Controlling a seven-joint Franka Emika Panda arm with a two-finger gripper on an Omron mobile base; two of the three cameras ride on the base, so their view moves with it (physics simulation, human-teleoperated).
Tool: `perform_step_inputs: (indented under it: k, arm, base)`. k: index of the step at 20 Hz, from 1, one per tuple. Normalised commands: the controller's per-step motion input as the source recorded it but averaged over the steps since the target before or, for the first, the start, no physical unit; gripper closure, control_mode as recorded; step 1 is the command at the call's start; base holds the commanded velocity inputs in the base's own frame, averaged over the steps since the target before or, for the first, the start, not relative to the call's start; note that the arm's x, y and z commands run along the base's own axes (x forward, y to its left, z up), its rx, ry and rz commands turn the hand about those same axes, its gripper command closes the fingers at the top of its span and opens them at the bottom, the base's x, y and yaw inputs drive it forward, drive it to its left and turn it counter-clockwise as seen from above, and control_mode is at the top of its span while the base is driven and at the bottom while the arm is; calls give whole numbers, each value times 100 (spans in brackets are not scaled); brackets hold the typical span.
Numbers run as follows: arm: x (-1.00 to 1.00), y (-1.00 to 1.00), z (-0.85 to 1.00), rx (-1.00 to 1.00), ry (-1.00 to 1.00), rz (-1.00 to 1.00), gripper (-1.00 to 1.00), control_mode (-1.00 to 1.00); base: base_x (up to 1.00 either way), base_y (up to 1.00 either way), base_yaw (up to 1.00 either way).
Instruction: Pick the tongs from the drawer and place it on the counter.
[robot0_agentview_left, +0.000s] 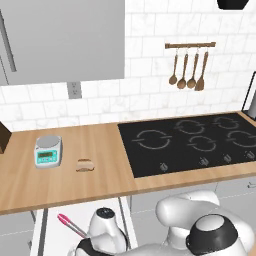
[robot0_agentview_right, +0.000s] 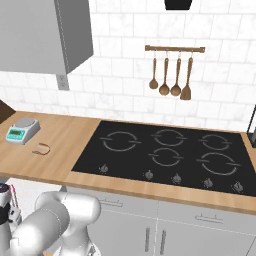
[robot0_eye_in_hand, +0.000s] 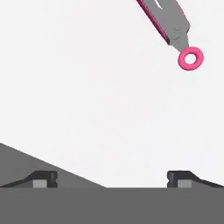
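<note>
The tongs (robot0_agentview_left: 70, 225) lie on the white floor of the open drawer (robot0_agentview_left: 56, 235) below the wooden table (robot0_agentview_left: 65, 177), their pink end toward the table's front edge, their grey arms running under the robot's wrist and lost from sight there. In the hand view the tongs (robot0_eye_in_hand: 170, 27) are cut off by the top edge, only the grey neck and a pink ring showing. The claw (robot0_eye_in_hand: 112, 179) hangs above the drawer floor with its tips apart and nothing between them, well short of the tongs. On the table stand a small teal kitchen scale (robot0_agentview_left: 48, 151), its display too small to read, and a brown ring-shaped item (robot0_agentview_left: 85, 165) hard to identify, beside the black cooktop (robot0_agentview_left: 192, 140)
</note>
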Motion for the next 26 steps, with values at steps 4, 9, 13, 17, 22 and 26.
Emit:
perform_step_inputs:
  k: [4,9,13,17,22,26]
  arm:
    - [-100,39,0,-4,38,0,-100,-100]
    - [-90,42,25,-10,21,0,-100,-100]
    - [-2,6,100,-10,-15,1,-100,-100]
    - [48,0,96,-4,-23,6,-100,-100]
    - [76,-14,15,0,-23,5,-100,-100]
    - [98,-1,0,-1,1,9,-100,-100]
  base:
    - [0,0,0]
    - [0,0,0]
    - [0,0,0]
    - [0,0,0]
    - [0,0,0]
    - [0,0,0]
